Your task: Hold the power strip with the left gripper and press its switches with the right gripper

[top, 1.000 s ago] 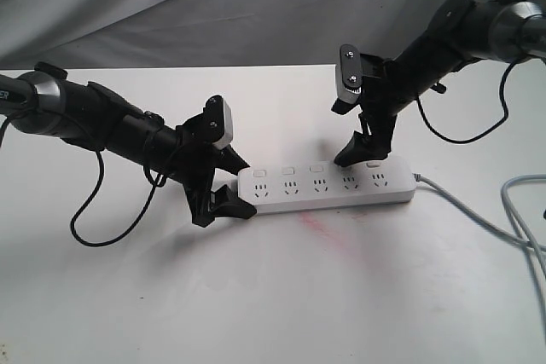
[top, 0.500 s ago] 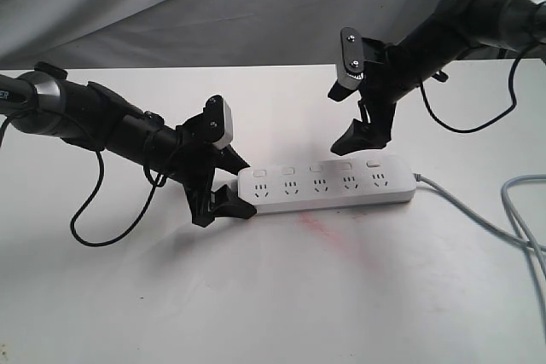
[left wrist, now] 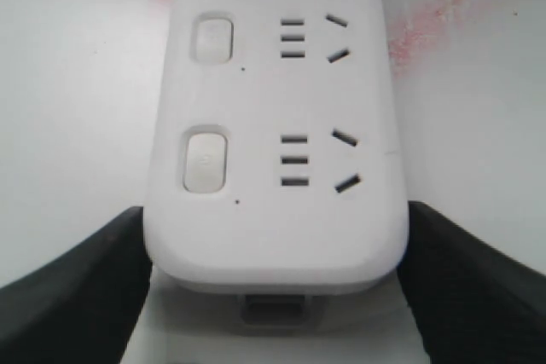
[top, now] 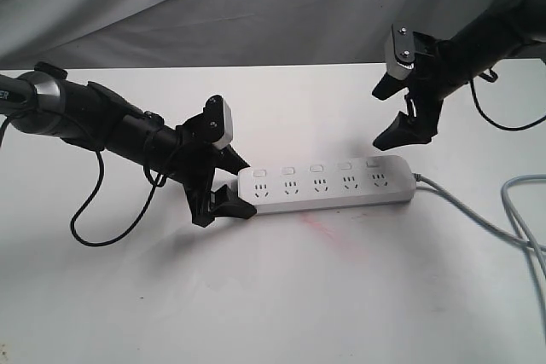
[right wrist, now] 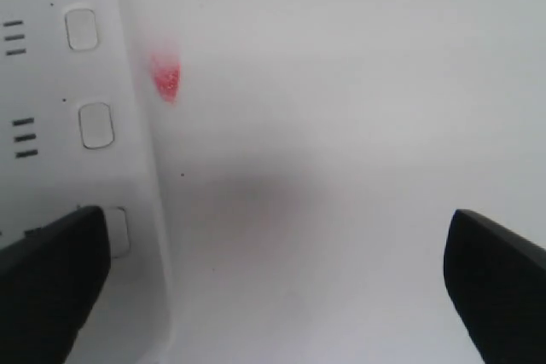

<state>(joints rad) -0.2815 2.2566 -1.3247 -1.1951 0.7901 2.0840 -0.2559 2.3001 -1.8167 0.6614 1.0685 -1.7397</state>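
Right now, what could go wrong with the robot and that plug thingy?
1. The left gripper pinches only the very end of the power strip, so pushing the far switches could make it pivot or slip.
2. The right gripper hangs open above the table beside the strip; coming down, a finger could miss a switch or snag the grey cable.

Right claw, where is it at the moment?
In the exterior view the right claw hangs open on the right, raised above the cable end of the power strip, towards its button side, touching nothing.
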